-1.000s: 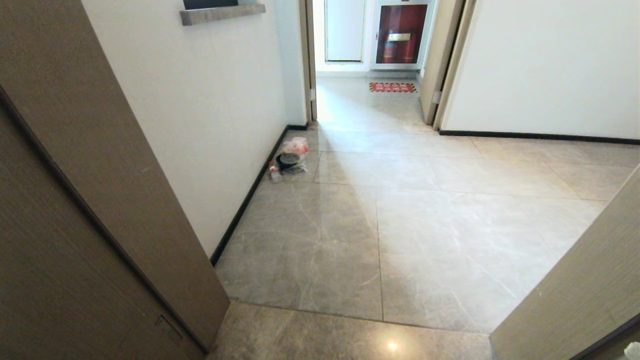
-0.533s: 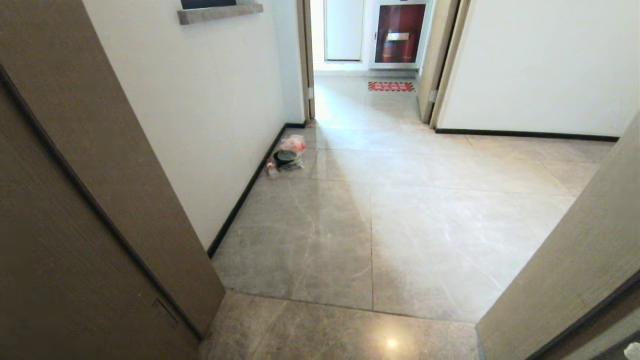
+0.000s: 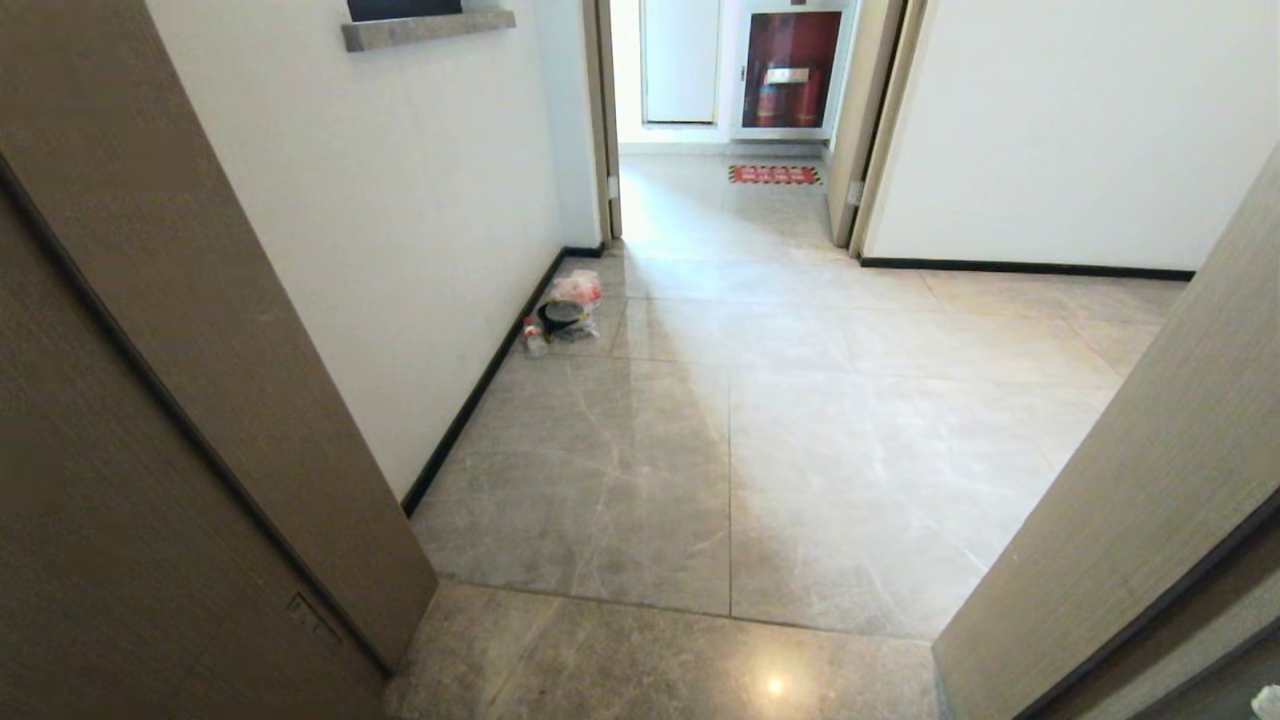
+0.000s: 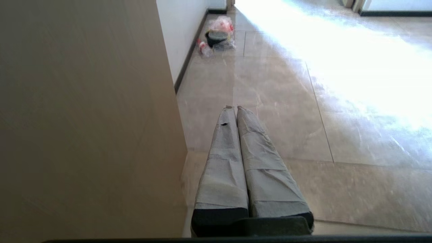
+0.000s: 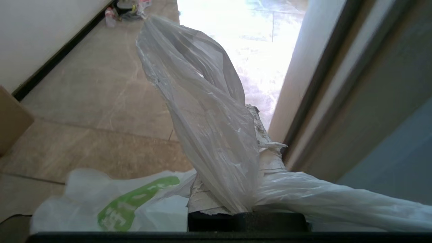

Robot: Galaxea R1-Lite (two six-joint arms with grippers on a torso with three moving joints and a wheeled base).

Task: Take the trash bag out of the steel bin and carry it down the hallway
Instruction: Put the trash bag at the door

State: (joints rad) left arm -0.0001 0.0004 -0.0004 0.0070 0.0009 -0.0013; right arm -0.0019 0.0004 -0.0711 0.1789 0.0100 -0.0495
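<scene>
Right gripper (image 5: 260, 135) is closed on the trash bag (image 5: 209, 111): the paper-wrapped fingers (image 5: 266, 158) pinch the gathered top of the thin whitish plastic, and a loop of it stands up above them. The rest of the bag hangs below and beside the gripper, and its green printed lettering (image 5: 135, 199) shows low in the right wrist view. A twisted strand of the same plastic runs off to the side of the gripper.

Left gripper (image 4: 235, 108) holds nothing; its two wrapped fingers are pressed together and point forward over the tiles, just beside a brown door frame (image 4: 84, 118).

In the head view neither arm appears. The robot looks through a doorway into the hallway (image 3: 800, 420), which has glossy grey-beige tiles, white walls and black skirting. Against the left wall, well ahead, lies a small pile of rubbish (image 3: 562, 310) with a pinkish plastic bag. At the far end a red floor mat (image 3: 775, 174) lies before a red cabinet (image 3: 788, 68).
</scene>
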